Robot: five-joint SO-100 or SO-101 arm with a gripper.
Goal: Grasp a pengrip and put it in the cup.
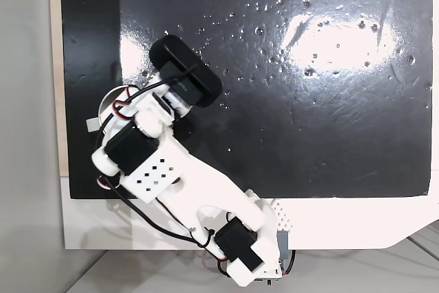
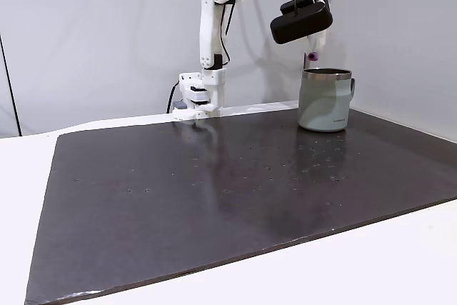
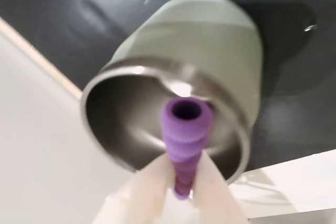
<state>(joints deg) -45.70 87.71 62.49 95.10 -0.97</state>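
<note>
Pincer (image 3: pixel 181 174) enters from bottom edge, pale fingers (image 3: pixel 149 187) clamped on purple ribbed pengrip (image 3: pixel 185 129). Pengrip's hollow end points toward open mouth of cup (image 3: pixel 220 40). Cup: shiny steel inside, pale grey-green outer wall, standing on dark glossy surface (image 3: pixel 68 3). White border at left and bottom right.

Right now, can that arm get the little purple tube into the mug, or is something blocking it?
Probably yes. The gripper holds the pengrip above the cup, whose open mouth faces up with nothing seen between them. Whether it is centred is hard to tell.
</note>
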